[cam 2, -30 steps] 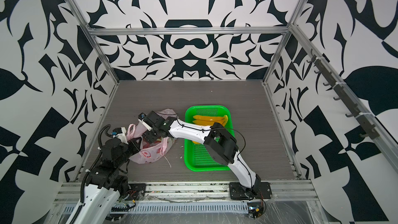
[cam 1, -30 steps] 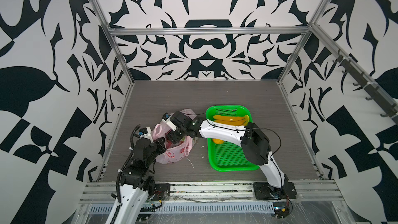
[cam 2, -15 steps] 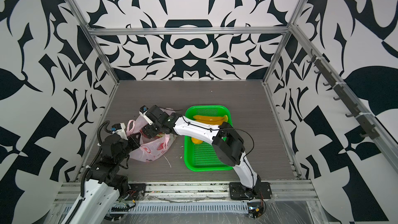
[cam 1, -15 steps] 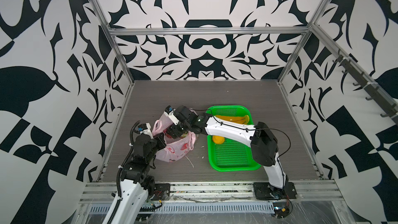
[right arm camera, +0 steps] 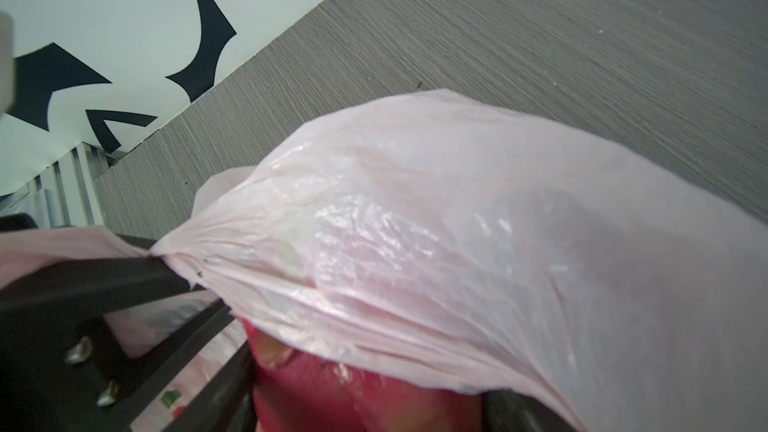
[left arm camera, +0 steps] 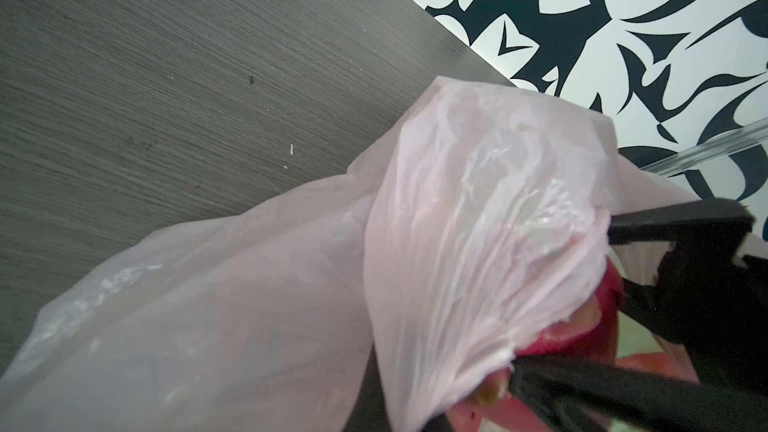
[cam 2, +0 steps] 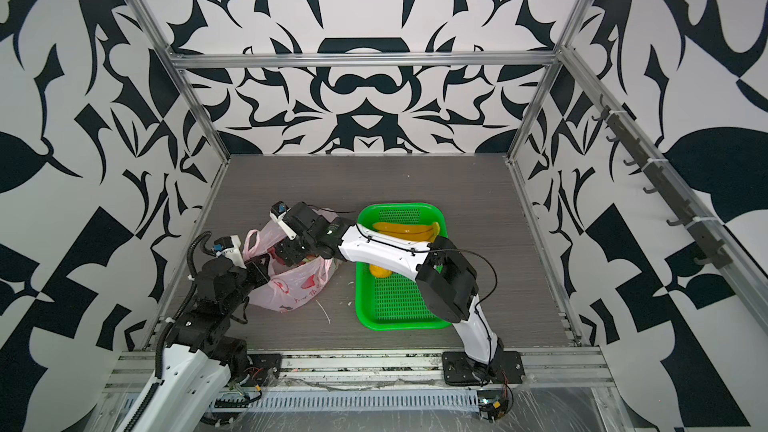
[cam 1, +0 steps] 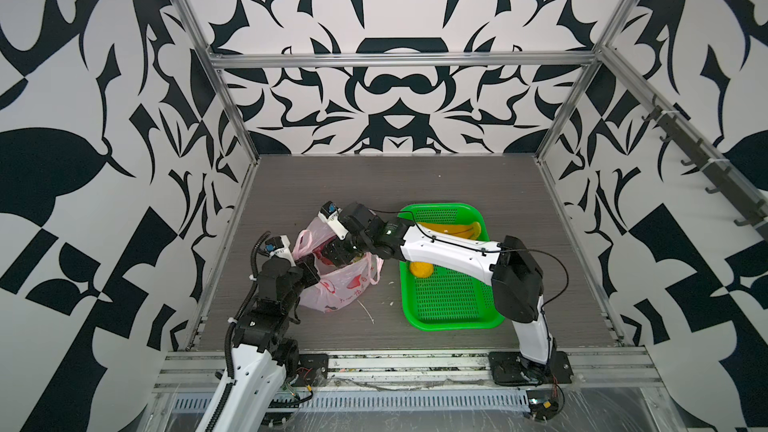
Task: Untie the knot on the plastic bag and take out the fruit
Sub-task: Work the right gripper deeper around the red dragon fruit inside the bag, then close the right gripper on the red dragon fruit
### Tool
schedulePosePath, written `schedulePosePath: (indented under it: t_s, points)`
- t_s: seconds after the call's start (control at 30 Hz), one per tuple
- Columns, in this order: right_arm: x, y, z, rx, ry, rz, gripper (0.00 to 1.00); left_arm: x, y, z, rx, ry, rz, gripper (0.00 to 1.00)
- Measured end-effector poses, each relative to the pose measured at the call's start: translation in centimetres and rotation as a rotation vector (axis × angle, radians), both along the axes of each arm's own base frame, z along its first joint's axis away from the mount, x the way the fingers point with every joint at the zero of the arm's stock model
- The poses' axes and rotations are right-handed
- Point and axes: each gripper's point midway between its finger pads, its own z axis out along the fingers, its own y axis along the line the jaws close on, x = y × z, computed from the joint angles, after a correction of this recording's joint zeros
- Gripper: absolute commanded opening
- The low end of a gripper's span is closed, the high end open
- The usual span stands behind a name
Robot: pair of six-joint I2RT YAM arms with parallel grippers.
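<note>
Pink plastic bag (cam 1: 347, 284) rim pinched by left gripper (cam 1: 311, 271); right gripper (cam 1: 338, 253) spread around dragon fruit (right arm camera: 353, 401) inside (grip unclear).

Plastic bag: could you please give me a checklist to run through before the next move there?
1. Plastic bag mouth open: ok.
2. Left end effector pinching the bag's rim: ok.
3. Right end effector inside the mouth, straddling the dragon fruit: ok.
4. Firm grip on that fruit: cannot tell.
5. Film clear of the fruit: not ok, it drapes over it.
6. Room in the green basket beside the bananas and citrus: ok.
</note>
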Motion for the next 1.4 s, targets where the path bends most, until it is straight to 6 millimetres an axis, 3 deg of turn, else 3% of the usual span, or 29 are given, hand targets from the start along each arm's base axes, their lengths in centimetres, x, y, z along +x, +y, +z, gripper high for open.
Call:
schedulePosePath:
  t_s: [0.27, 0.63, 0.97, 1.4]
  points:
    - [-1.1, -0.9, -0.4, -0.005, 0.012, 0.032, 0.51, 0.3, 0.2, 0.5, 0.016, -0.014, 0.008, 0.0]
    - [-2.6, -1.2, 1.4, 0.021, -0.016, 0.109, 0.51, 2.2, -0.1, 2.1, 0.057, -0.034, -0.005, 0.0]
    - [-3.1, -1.6, 0.9, 0.004, -0.025, 0.127, 0.51, 2.8, -0.1, 4.0, 0.085, -0.083, -0.018, 0.0]
    - [-2.7, -1.9, 4.3, 0.064, -0.086, 0.107, 0.51, 3.2, -0.2, 3.9, 0.088, -0.082, -0.019, 0.0]
